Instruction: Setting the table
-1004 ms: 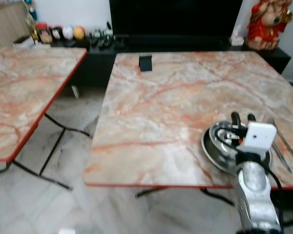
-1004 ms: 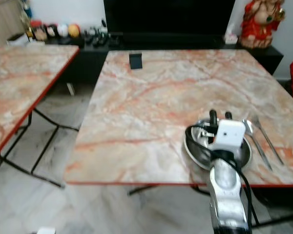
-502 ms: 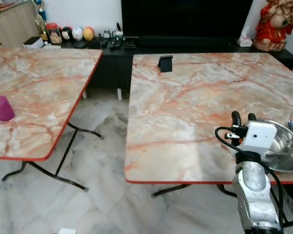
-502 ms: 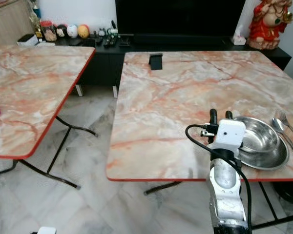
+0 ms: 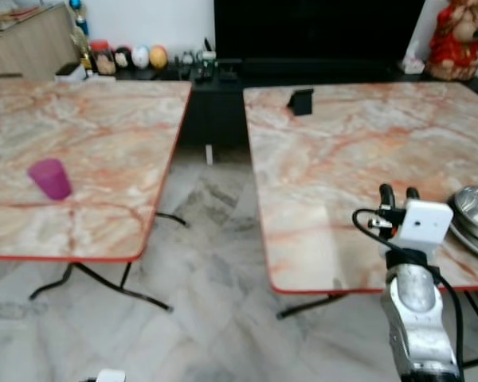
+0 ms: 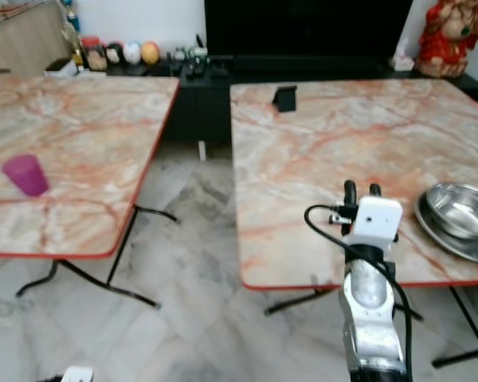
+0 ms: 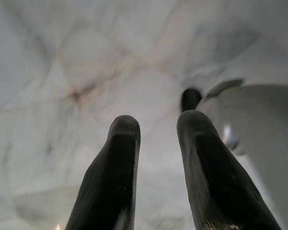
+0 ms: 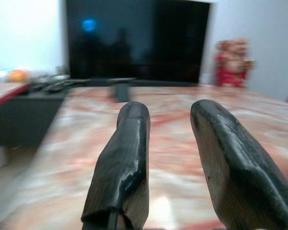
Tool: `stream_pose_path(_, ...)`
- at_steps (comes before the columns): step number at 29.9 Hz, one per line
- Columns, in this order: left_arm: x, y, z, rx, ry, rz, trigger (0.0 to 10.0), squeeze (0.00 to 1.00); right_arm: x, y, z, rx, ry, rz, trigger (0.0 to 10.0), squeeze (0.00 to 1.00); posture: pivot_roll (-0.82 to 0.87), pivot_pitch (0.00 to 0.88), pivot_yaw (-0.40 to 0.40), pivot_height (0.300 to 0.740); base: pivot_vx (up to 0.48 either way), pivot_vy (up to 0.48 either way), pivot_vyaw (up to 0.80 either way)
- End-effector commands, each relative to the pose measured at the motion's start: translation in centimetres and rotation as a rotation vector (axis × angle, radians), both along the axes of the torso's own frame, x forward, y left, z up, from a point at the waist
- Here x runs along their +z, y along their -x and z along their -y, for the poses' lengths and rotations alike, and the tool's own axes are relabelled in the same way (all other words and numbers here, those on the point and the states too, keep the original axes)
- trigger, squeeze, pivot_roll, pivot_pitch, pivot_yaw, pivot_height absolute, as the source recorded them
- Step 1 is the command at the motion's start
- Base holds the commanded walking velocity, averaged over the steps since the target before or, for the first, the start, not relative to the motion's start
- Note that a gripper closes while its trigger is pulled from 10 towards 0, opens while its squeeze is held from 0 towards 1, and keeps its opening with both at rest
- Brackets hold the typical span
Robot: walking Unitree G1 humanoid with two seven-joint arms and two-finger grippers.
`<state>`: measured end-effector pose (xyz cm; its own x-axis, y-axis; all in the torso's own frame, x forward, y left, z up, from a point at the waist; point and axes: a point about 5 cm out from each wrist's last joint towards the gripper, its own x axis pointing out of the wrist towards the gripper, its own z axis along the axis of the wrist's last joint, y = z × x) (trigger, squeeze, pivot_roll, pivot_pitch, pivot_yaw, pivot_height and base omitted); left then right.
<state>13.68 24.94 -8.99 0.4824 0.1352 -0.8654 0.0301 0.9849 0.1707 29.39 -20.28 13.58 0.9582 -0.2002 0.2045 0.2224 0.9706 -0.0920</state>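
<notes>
While the right gripper [image 6: 362, 189] is raised empty, its fingers a narrow gap apart, above the near edge of the right table [image 6: 334, 135], the purple cup [image 6: 25, 174] stands well apart on the left table [image 6: 88, 127].

Risk, as a judgement: between the two tables lies open floor, so a reach for the cup from this stance would fall short, and a hurried swing could catch the table's red rim or clip the steel plate [image 6: 459, 219] at the near right (a shiny, shallow dish that would slide readily). The cup is small, upright, opaque magenta plastic, likely light and easily tipped by a glancing finger. The left gripper [image 7: 156, 163] hangs over marble floor, its fingers narrowly parted and empty.
</notes>
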Motion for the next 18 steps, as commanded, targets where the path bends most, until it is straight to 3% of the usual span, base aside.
stream_pose_path(1, -0.18, 0.33, 0.13, 0.008, 0.004, -0.017, 10.0, 0.0, 0.12, -0.06, 0.39, -0.007, -0.001, 0.004, 10.0, 0.0, 0.04, 0.0, -0.022, 0.715, 0.0, 0.39, 0.0)
stream_pose_path(18, -0.07, 0.09, 0.07, 0.006, 0.001, -0.009, 10.0, 0.0, -0.43, -0.41, 0.45, 0.008, -0.007, -0.012, 10.0, 0.0, 0.04, 0.0, -0.015, 0.715, 0.0, 0.383, 0.0)
